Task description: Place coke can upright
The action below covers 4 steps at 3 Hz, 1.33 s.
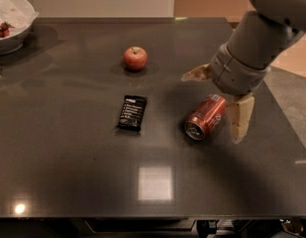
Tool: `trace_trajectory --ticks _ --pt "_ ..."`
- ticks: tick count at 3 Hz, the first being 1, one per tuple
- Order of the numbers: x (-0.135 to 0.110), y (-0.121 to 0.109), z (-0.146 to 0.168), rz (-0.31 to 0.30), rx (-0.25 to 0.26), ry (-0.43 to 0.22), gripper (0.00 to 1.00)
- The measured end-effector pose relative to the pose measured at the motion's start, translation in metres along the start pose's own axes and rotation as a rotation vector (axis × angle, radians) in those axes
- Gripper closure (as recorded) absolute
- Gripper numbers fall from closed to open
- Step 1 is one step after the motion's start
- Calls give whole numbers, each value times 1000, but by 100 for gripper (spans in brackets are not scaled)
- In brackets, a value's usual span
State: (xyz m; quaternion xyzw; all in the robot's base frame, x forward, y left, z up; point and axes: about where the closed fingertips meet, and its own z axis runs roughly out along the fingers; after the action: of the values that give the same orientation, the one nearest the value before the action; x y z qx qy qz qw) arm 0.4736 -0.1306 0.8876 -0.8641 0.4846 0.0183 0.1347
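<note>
The coke can (205,117) lies on its side on the dark table (68,157), right of centre, with its silver top facing the front left. My gripper (210,108) is open and hovers over the can's far right end. One beige finger (196,74) points left behind the can. The other finger (240,117) hangs down just right of the can. I cannot tell whether either finger touches the can.
A red apple (135,58) sits at the back centre. A flat black snack bar wrapper (131,112) lies left of the can. A white bowl (11,24) with food stands at the back left corner. The table's right edge runs close behind the arm.
</note>
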Motion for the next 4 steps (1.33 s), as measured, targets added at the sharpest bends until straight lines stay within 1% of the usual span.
trace_trajectory --ticks 1,2,3,4 --pt "-6 -1 21 -106 -48 9 0" --pt "-8 0 36 -184 -89 32 0" --pt "-7 2 47 -233 -124 54 0" --pt "-6 3 53 -259 -144 67 0"
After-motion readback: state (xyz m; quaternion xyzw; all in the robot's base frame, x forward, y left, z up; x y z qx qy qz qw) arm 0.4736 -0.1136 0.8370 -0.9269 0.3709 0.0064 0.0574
